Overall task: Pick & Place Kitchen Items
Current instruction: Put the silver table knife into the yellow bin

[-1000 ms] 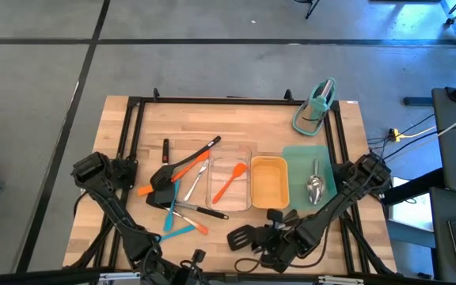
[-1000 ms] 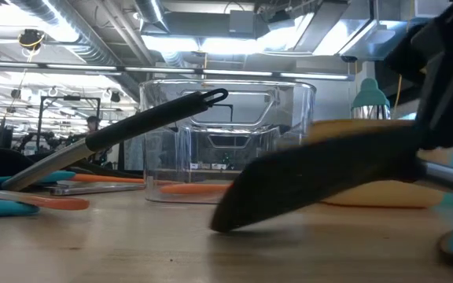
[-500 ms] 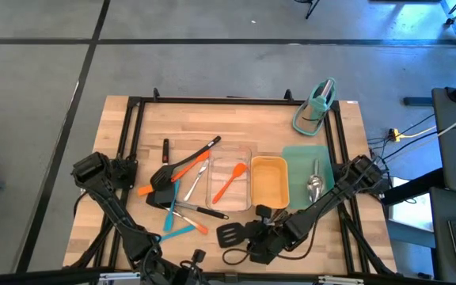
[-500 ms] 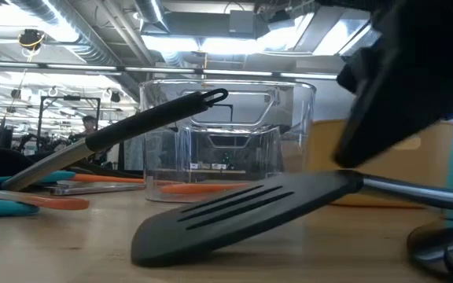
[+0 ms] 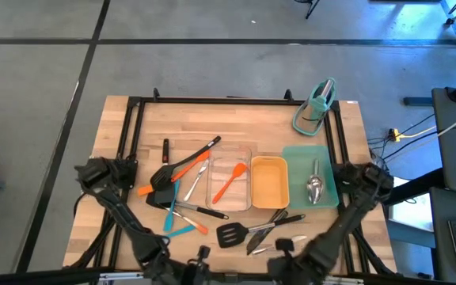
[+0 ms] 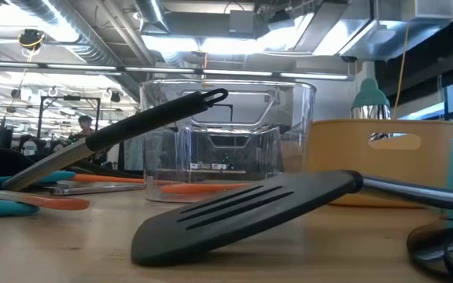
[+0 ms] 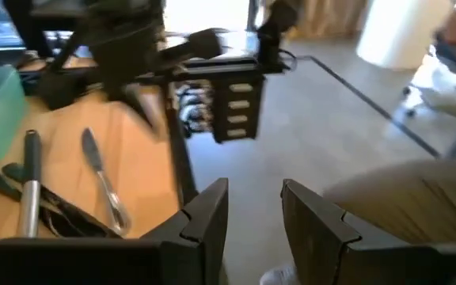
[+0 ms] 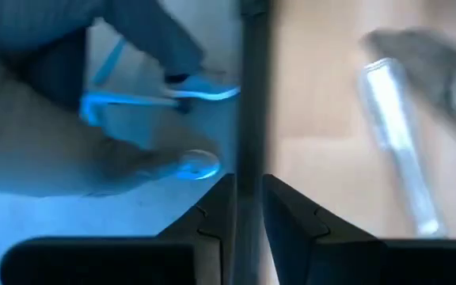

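One black turner (image 5: 229, 233) lies free near the bench's front edge, just ahead of the yellow tray (image 5: 268, 182). Right gripper (image 8: 246, 207) hangs empty past that edge, fingers narrowly parted; left gripper (image 7: 253, 215) waits half-open, empty. Next: choose another utensil.

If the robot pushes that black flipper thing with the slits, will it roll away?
Probably not. The black slotted turner has a wide, flat blade lying on the table, so it should slide or pivot rather than roll. It looks thin, so likely light. Its slim metal handle might be slippery to pinch.
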Controlling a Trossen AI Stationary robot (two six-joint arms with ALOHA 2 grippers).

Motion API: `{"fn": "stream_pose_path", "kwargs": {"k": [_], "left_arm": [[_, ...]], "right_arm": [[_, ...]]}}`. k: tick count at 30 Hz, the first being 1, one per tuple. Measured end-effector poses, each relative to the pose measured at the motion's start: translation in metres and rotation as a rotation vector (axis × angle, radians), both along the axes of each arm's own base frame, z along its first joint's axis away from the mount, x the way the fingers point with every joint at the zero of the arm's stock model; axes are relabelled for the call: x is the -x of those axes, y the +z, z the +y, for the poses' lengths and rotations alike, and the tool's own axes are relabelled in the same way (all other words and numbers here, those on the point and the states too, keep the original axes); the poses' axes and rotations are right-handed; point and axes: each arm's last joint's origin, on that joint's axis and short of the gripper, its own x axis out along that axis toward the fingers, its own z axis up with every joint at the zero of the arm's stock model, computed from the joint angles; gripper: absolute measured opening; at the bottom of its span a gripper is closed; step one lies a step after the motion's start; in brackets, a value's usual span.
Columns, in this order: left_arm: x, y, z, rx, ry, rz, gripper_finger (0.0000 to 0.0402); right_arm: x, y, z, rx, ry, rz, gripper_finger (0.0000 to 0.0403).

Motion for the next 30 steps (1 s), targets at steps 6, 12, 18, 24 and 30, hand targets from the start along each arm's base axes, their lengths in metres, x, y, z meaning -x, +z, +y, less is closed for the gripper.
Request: {"fn": "stream_pose_path", "kwargs": {"k": [6,12,18,24,30], "left_arm": [[-0.025,-0.009,0.011,-0.008,0.031,-0.073,0.0116],[-0.032,0.003,0.018,-0.089,0.125,-0.200,0.0116],[-0.068,0.004,0.057,-0.025,0.111,-0.176,0.0116],[-0.106,-0.018,0.097,0.087,0.085,-0.141,0.0116],[-0.140,-0.029,0.128,0.143,0.061,-0.123,0.0116]], "right_arm": [[0.036,0.018,0.038,0.050,0.002,-0.319,0.0064],[0.057,0.029,0.063,0.055,0.002,-0.620,0.0064],[0.063,0.016,0.071,0.159,0.111,-0.663,0.0064],[0.078,-0.006,0.055,0.259,0.106,-0.589,0.0064],[0.136,-0.041,0.029,0.294,-0.083,-0.786,0.0064]]}}
